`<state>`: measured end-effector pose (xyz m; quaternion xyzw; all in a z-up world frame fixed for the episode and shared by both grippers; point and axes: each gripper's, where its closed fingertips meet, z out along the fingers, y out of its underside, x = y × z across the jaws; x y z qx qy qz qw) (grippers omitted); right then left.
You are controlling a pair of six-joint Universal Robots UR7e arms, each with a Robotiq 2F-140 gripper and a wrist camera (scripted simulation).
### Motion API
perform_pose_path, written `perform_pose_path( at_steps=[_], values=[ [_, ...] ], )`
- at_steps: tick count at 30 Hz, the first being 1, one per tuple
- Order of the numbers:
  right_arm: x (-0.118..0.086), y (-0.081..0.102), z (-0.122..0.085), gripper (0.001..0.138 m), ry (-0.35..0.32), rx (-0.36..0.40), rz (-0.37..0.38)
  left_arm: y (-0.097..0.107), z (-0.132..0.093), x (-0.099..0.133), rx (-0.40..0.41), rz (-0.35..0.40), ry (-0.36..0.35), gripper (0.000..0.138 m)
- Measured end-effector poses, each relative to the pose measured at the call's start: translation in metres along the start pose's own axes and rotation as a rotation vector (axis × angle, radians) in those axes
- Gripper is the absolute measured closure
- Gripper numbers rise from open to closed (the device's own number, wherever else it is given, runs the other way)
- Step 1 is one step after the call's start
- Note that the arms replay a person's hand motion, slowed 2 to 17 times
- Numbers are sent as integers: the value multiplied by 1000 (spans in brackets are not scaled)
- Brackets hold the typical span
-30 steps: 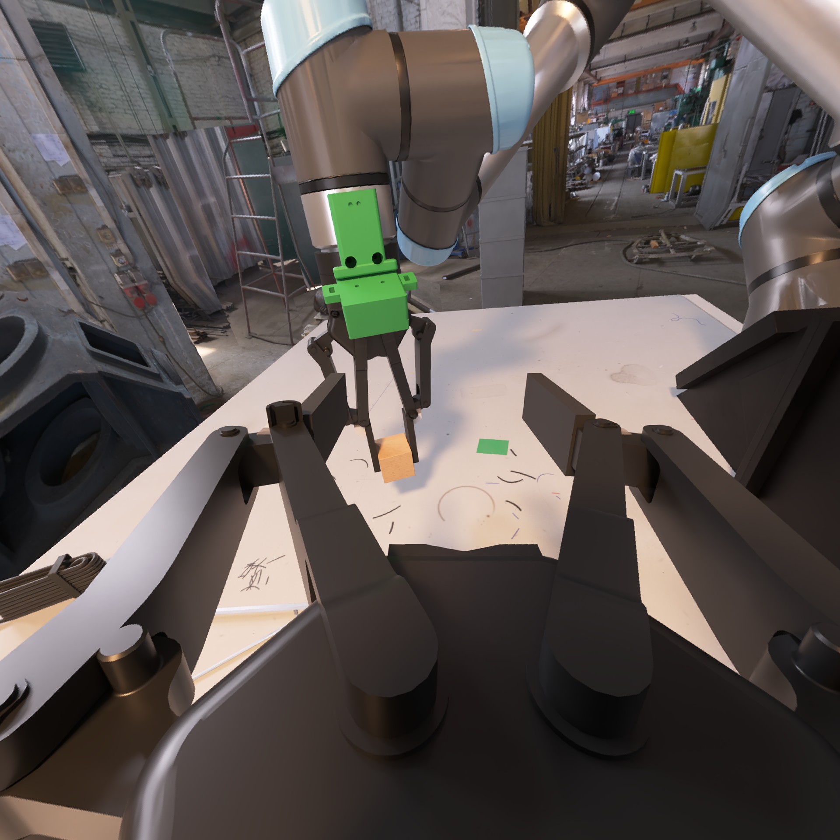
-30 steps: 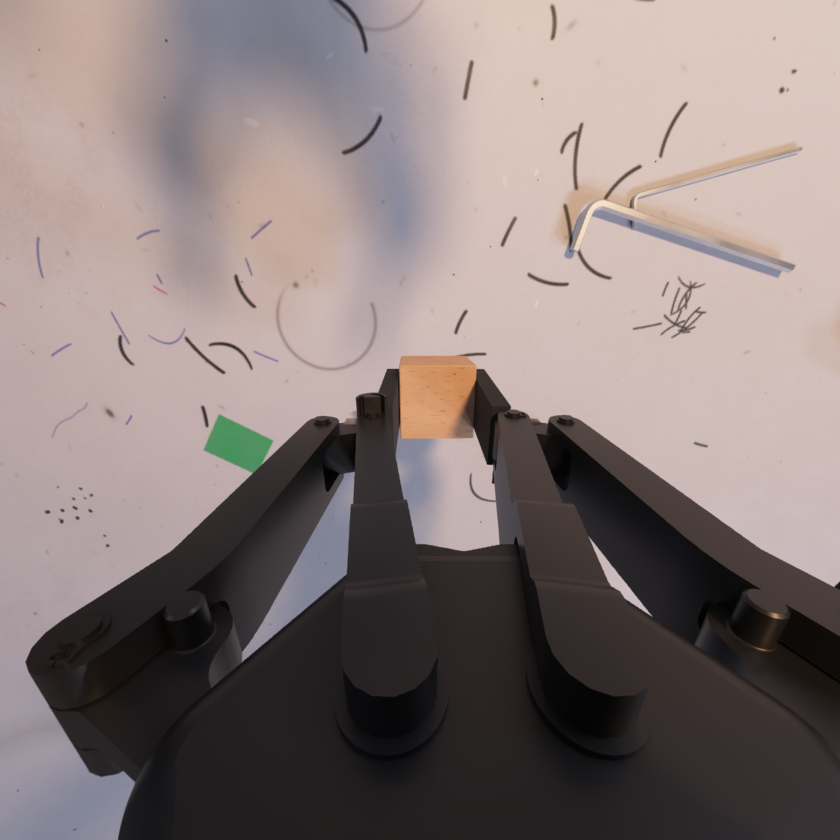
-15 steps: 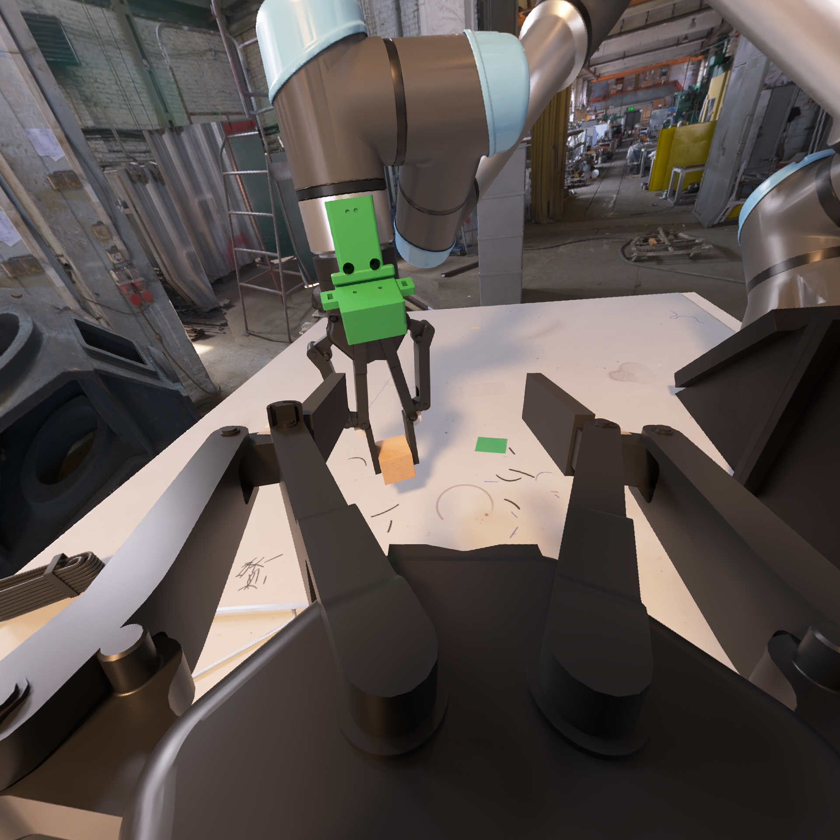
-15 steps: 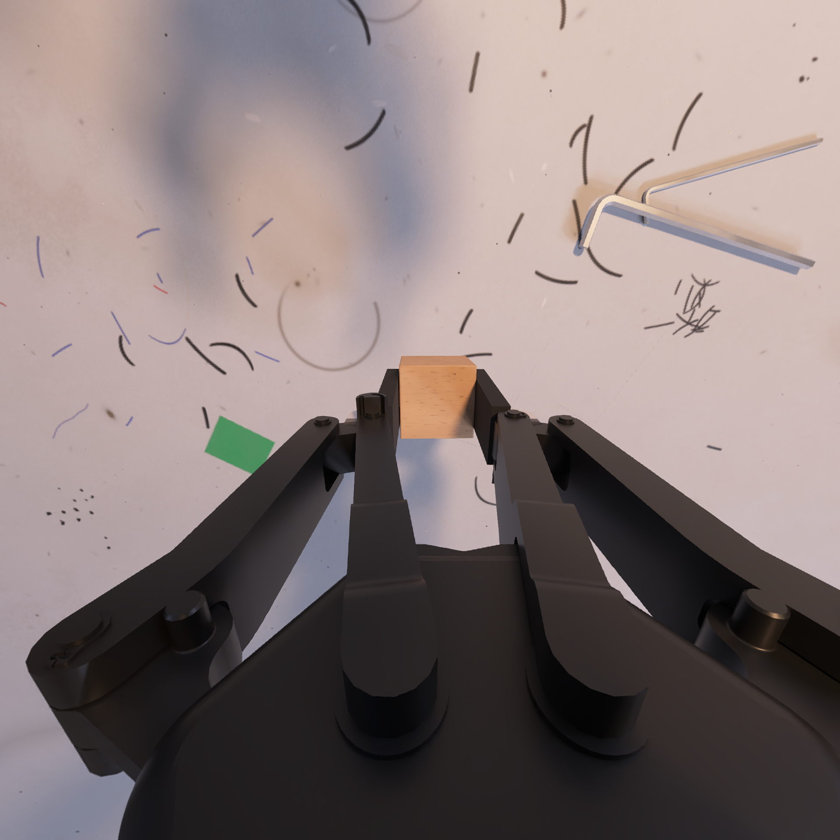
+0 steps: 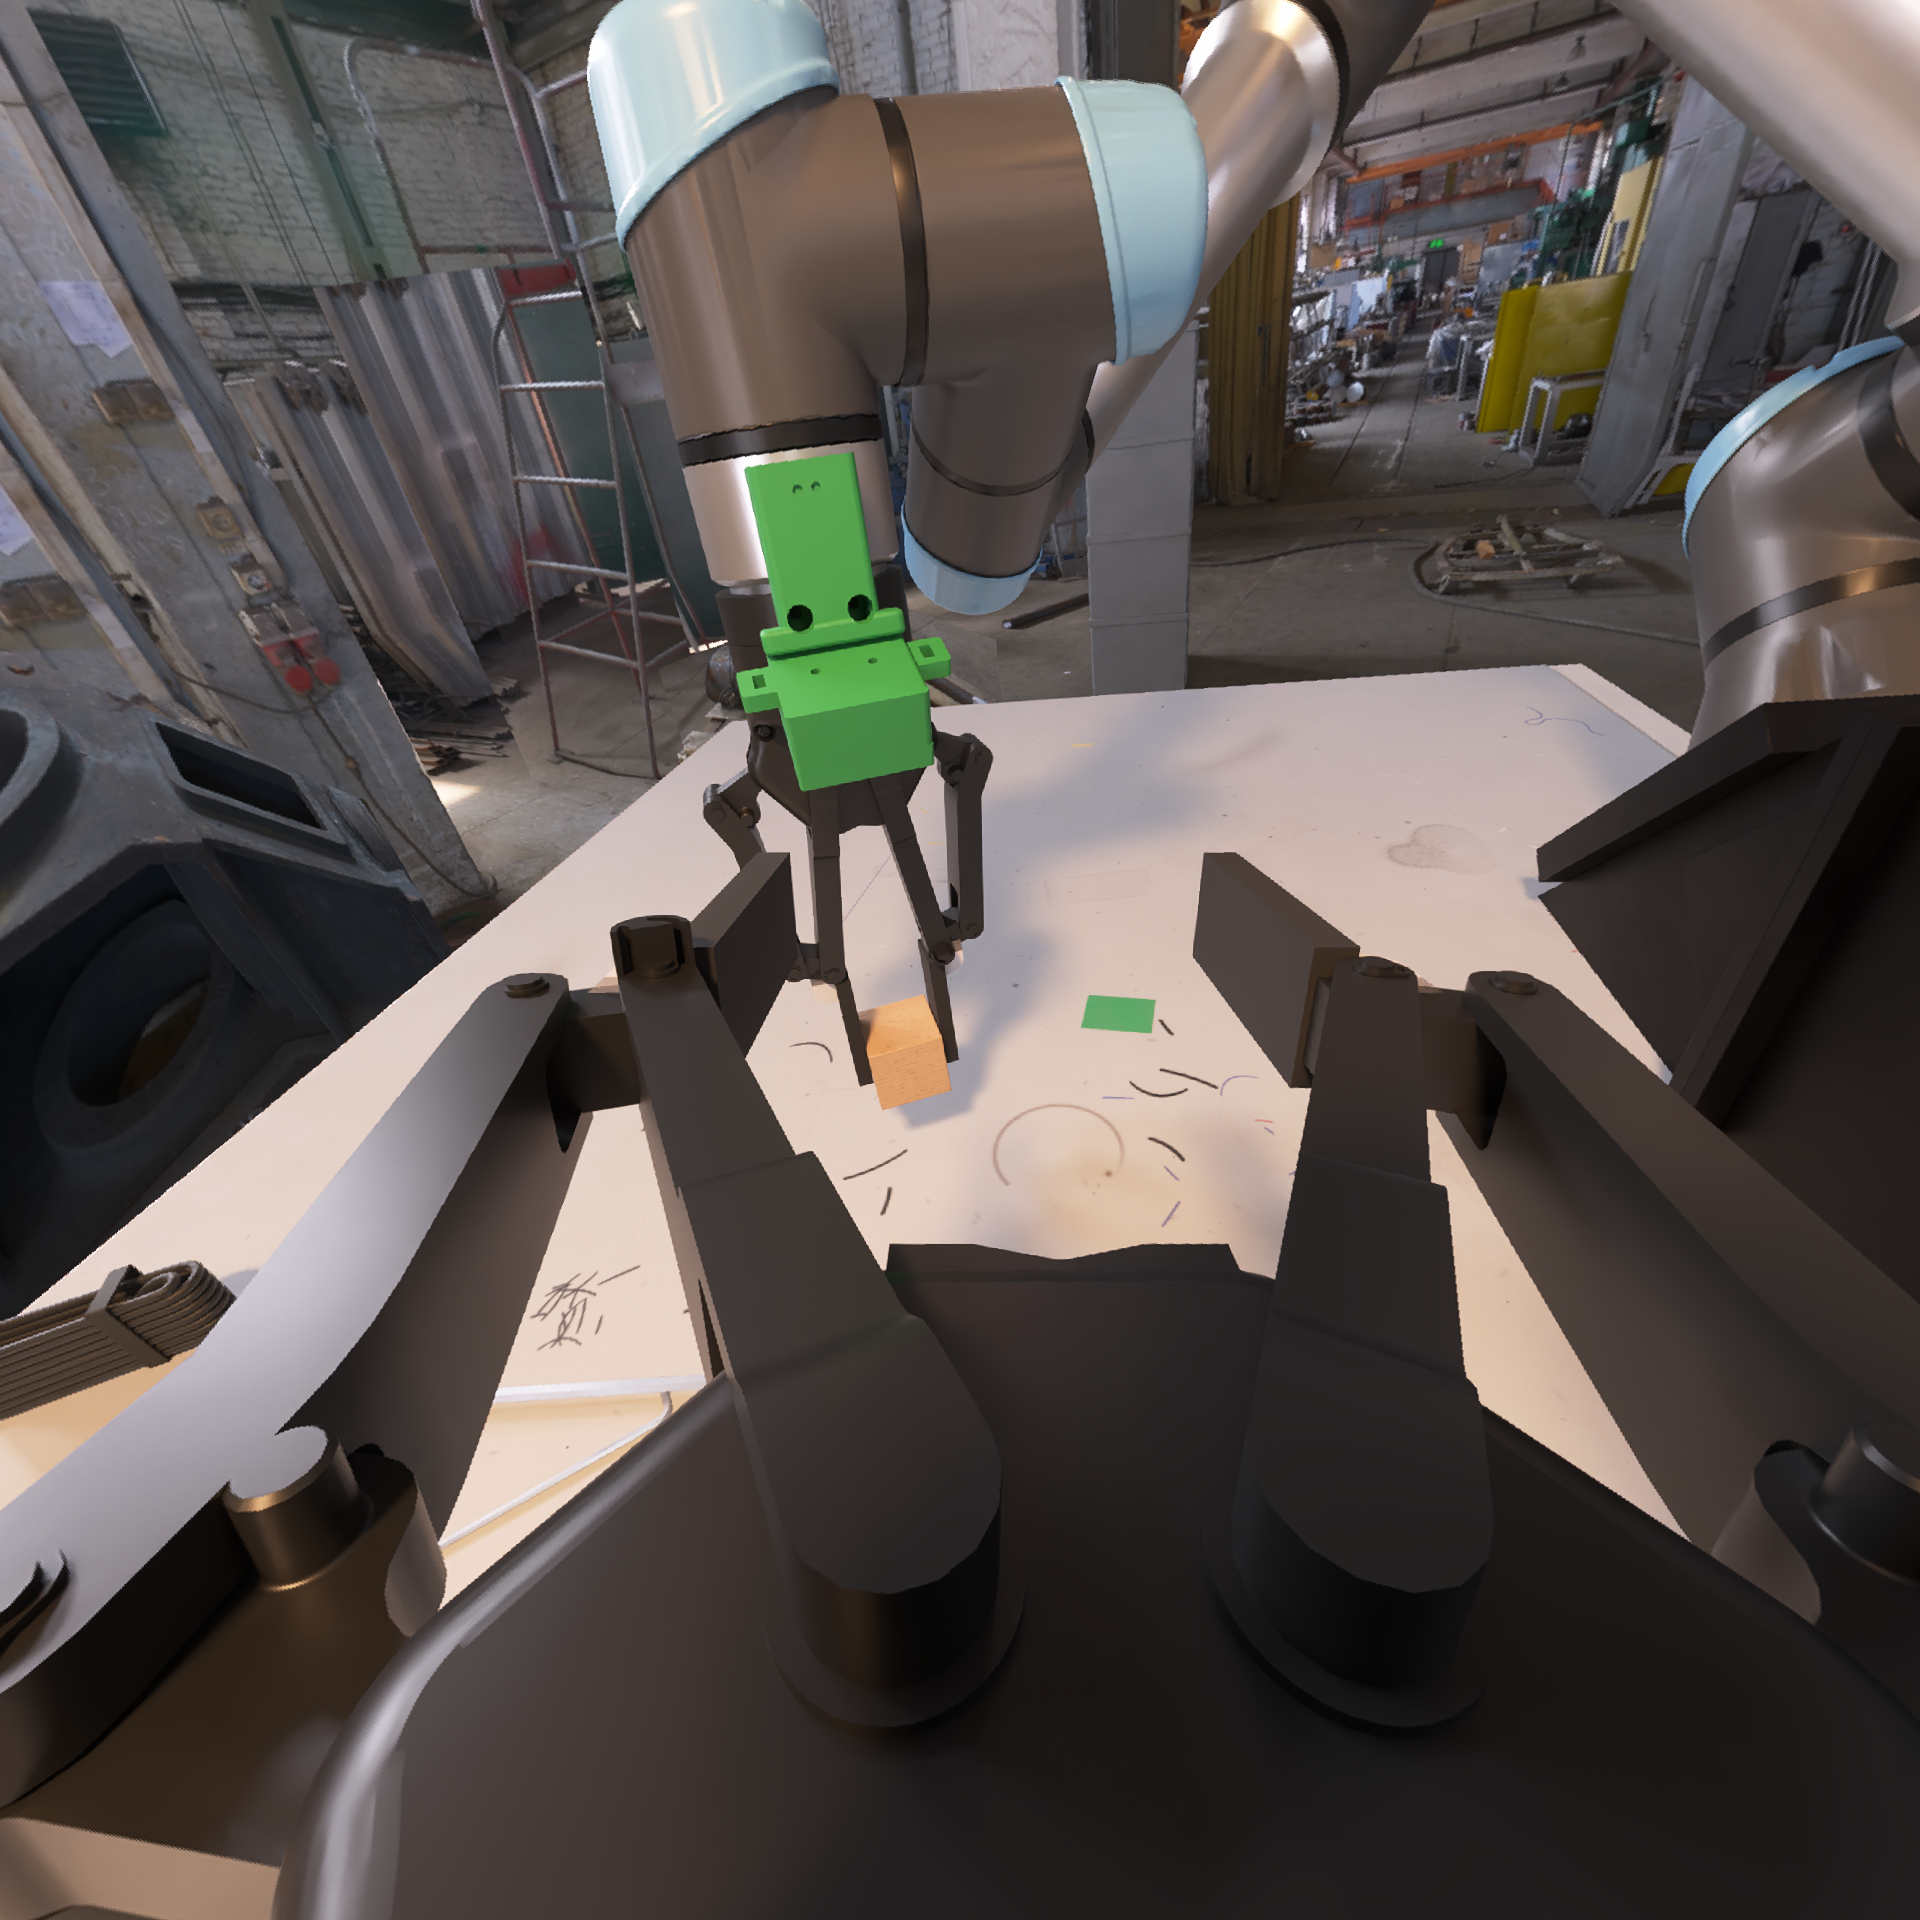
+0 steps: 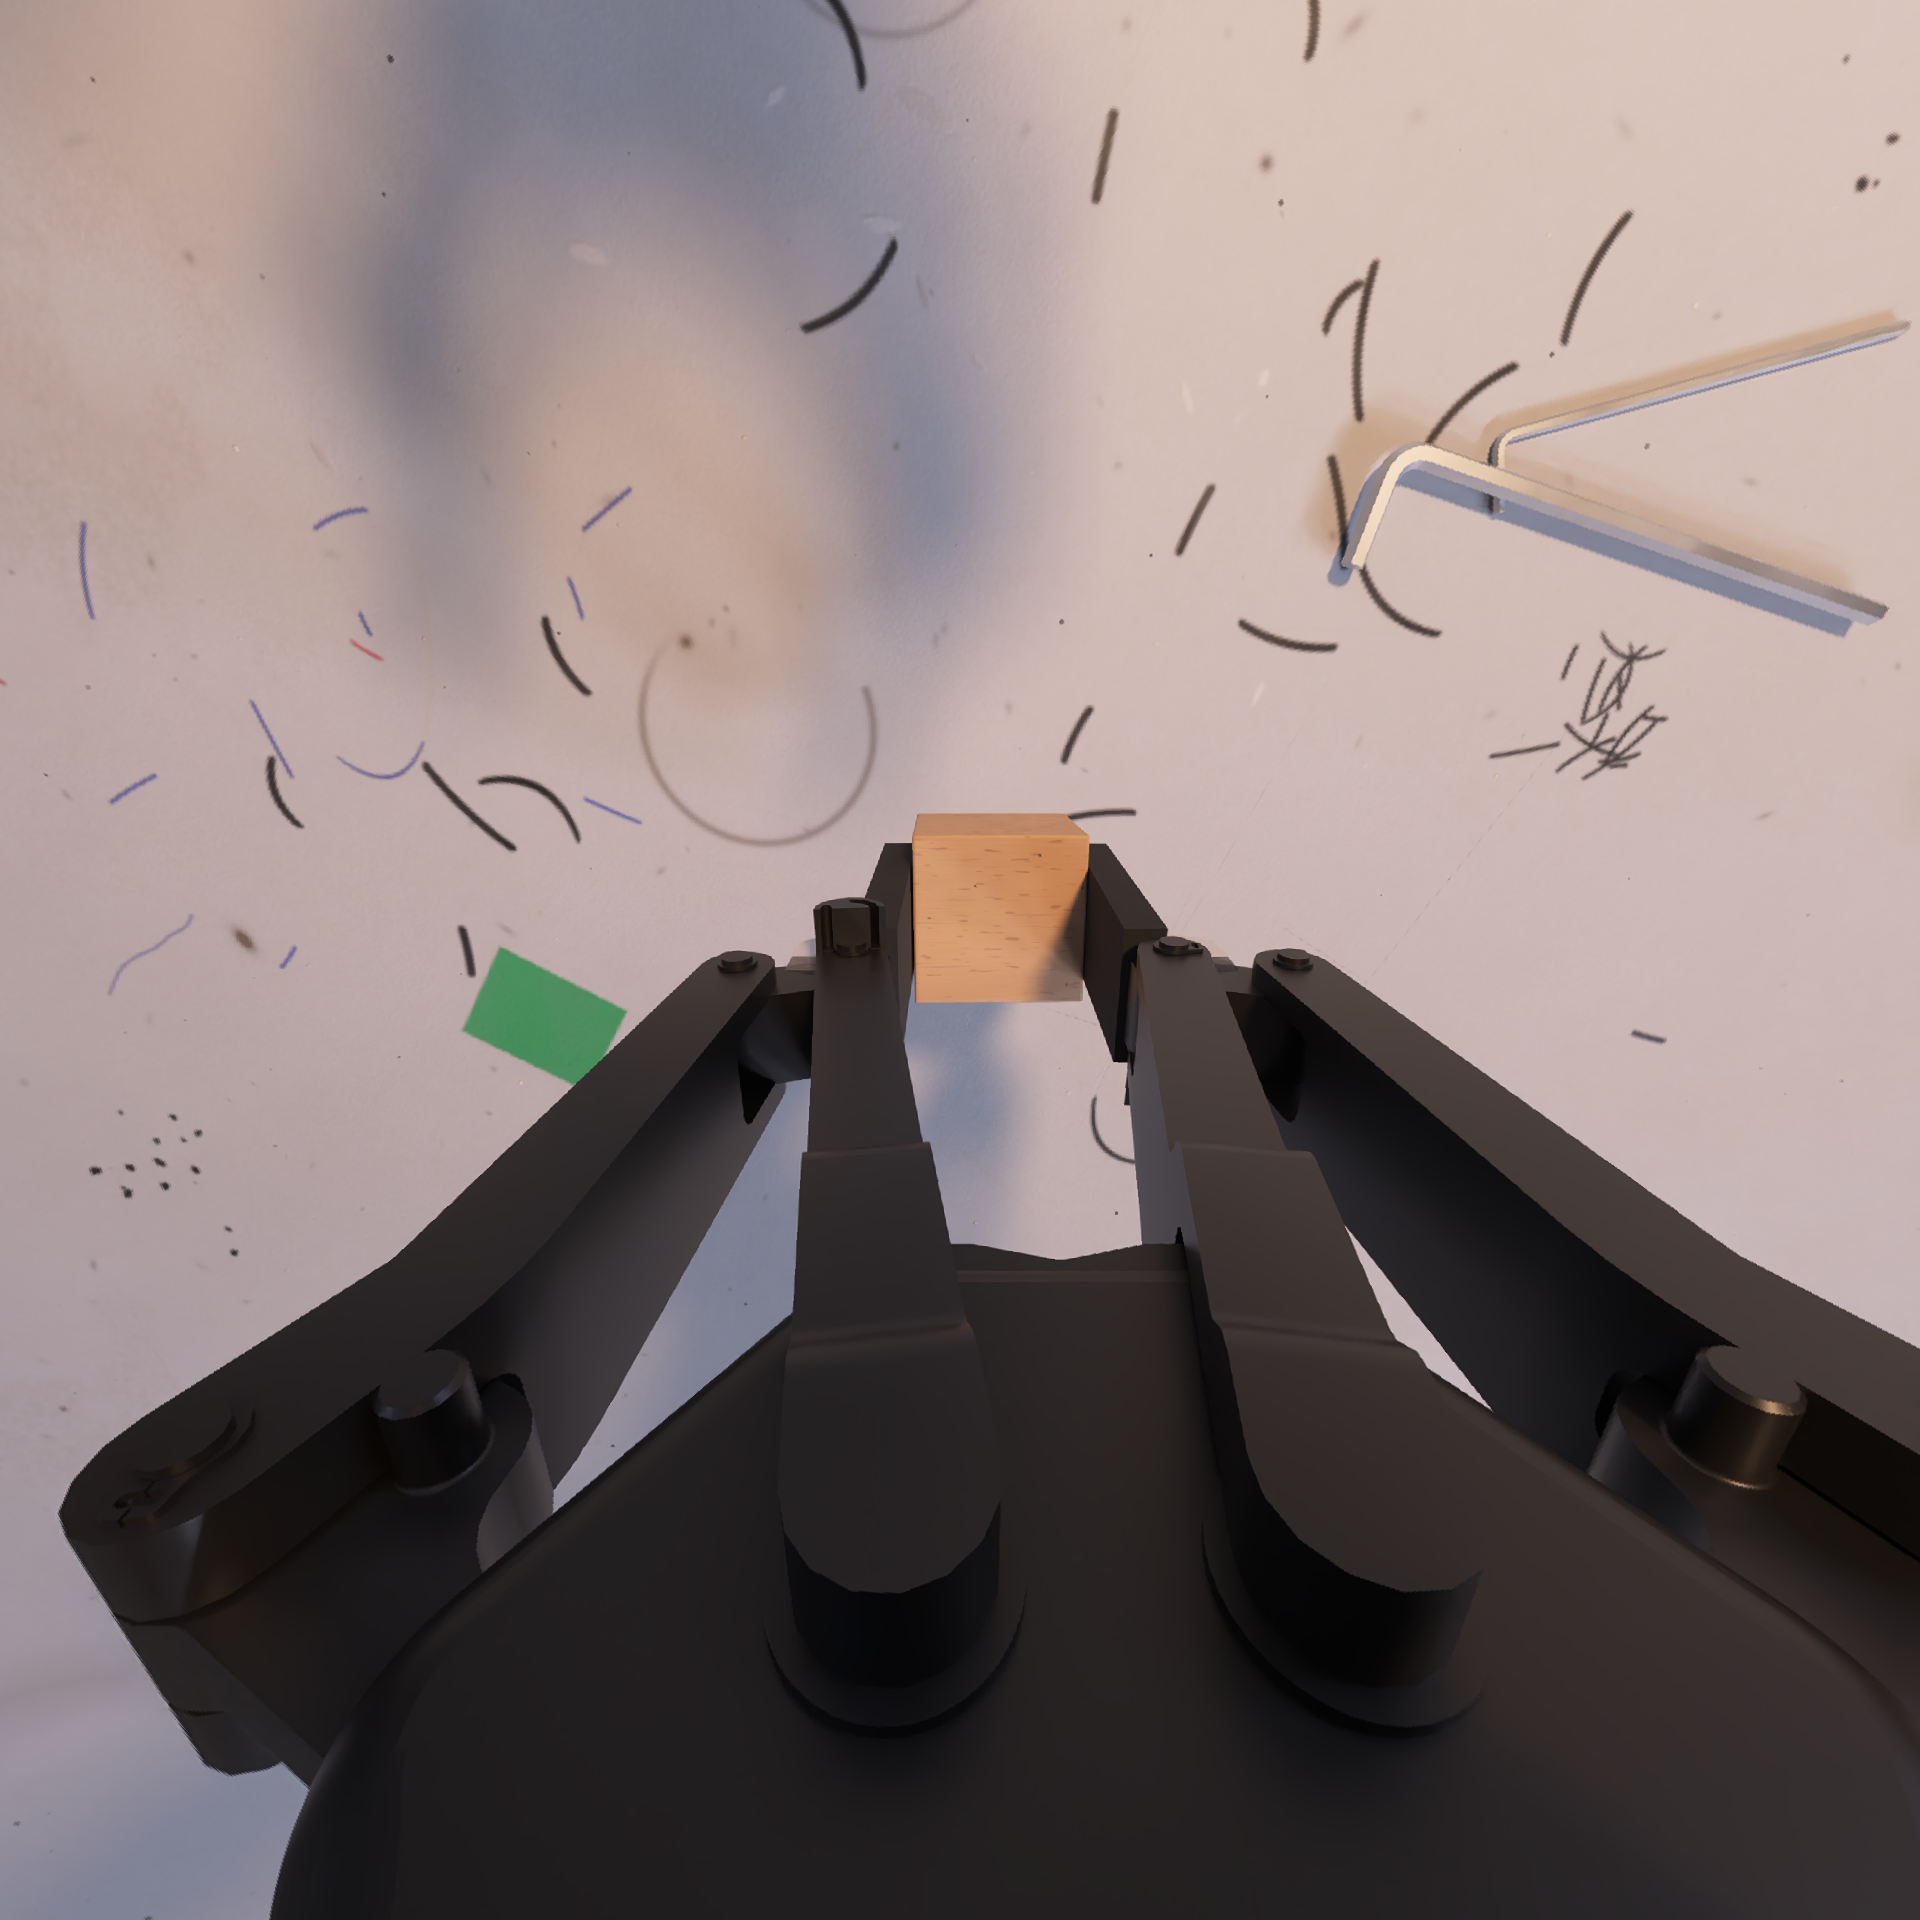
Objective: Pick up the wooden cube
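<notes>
The wooden cube (image 6: 997,909) is a small light-brown block clamped between the two fingers of my right gripper (image 6: 1000,904). In the left wrist view the cube (image 5: 909,1051) hangs a little above the white table (image 5: 1299,810), with a shadow under it, held by the right gripper (image 5: 902,1023) that points straight down. My left gripper (image 5: 987,935) is open and empty, well back from the cube and above the table's near side.
A flat green square (image 6: 542,1013) lies on the table left of the cube; it also shows in the left wrist view (image 5: 1118,1013). Two metal hex keys (image 6: 1621,520) lie at the right. The right arm's green mount (image 5: 836,665) rises above the cube.
The right gripper has come down slightly with the cube; the table marks drift outward in its view. The left gripper has not moved.
</notes>
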<state>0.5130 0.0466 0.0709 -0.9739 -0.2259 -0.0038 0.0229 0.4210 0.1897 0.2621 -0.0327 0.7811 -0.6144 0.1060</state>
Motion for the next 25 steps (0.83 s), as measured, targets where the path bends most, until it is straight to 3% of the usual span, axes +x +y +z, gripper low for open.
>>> perform_pose_path(
  at_steps=[25],
  values=[
    [-1, 1, 1, 99, -9, 11, 6, 2, 1, 1, -6, -2, 9, 39]
  ],
)
